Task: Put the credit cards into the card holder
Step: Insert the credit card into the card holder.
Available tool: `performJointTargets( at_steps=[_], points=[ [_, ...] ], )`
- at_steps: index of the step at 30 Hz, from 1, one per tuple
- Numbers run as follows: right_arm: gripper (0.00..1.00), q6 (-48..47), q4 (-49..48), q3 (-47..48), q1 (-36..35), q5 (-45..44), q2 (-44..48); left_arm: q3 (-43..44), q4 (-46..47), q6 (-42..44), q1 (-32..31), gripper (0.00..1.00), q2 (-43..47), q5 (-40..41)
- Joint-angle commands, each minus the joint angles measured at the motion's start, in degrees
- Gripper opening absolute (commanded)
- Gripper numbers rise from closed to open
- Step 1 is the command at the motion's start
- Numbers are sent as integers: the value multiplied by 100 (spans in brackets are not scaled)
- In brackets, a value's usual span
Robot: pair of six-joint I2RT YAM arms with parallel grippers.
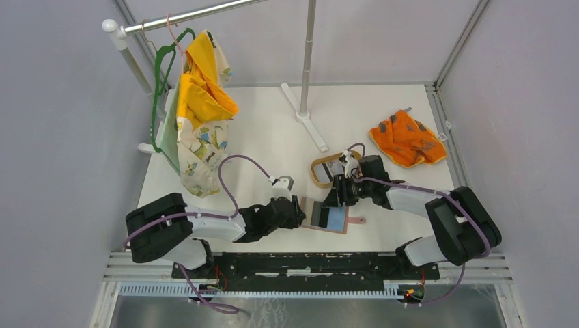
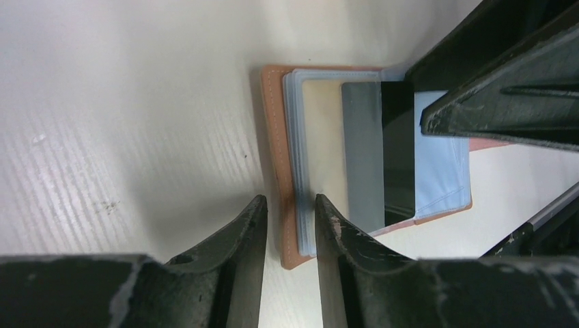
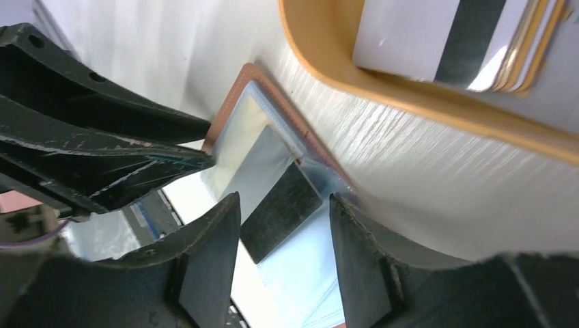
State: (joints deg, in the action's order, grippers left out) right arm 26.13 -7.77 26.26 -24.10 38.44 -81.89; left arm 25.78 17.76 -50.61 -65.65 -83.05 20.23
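Closest in, just past the arm bases: the card holder [image 1: 328, 216], open and flat on the white table [image 1: 273, 137], strap tab pointing right. Reaching in from the left, the left gripper [image 2: 289, 205], jaws a little apart, straddling the holder's brown left edge and the blue-grey pocket layers; cannot tell whether touching them. Inside the holder, a yellowish card [image 2: 321, 137] under a clear sleeve, then a grey card [image 2: 362, 154] and a black card [image 2: 398, 150] overlapping, partly tucked into a pocket. Reaching in from the right, the right gripper [image 3: 283, 205], jaws wide apart, hanging over that black card with a gap on each side, gripping nothing. Just beyond the holder, an oval light-wood tray [image 3: 328, 48] with more cards [image 3: 423, 34] stacked in it, the top one white with a dark stripe. Farther back on the right, an orange cloth [image 1: 407, 139]. At the back left, a rack [image 1: 198, 14] with a green hanger [image 1: 158, 75] and a yellow garment [image 1: 205, 89].
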Motion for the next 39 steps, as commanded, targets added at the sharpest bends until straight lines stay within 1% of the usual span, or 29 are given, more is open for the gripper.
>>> performJointTargets(
  at_steps=[1,4,5,6,8,10,12,15,16,18,20,27,33,39],
  points=[
    [57,-910,541,404,50,-627,77,-149,-299,249,-23,39,329,-59],
    [57,-1567,761,674,61,-782,171,-278,-299,207,-23,39,575,-87],
    [53,-1887,943,739,61,-721,264,-336,-299,189,-19,39,662,-89],
    [44,-2291,982,780,53,-635,377,-394,-299,172,-19,39,752,-77],
    [31,-3291,1145,822,38,-171,591,-492,-318,151,-26,37,892,-30],
    [20,-4089,1101,661,-17,307,835,-521,-431,162,-23,31,951,82],
    [12,-5002,1168,495,-153,781,1056,-471,-581,232,-25,26,921,167],
    [4,-6807,1795,434,-485,789,1329,-374,-709,348,-18,24,848,305],
    [3,-7358,1929,372,-619,711,1360,-339,-712,373,-22,23,825,347],
    [2,-8165,2152,281,-867,434,1324,-264,-741,429,-23,23,746,411],
    [2,-8494,2284,312,-1042,-6,1200,-182,-789,481,-22,23,654,437],
    [2,-9087,2208,170,-1432,-942,1083,-55,-719,605,-25,23,342,398],
    [2,-8989,2032,207,-1649,-1270,875,79,-440,716,-21,24,-6,121],
    [2,-8466,1540,350,-1860,-1315,706,137,-194,754,-23,23,-281,-129]
  ],
)
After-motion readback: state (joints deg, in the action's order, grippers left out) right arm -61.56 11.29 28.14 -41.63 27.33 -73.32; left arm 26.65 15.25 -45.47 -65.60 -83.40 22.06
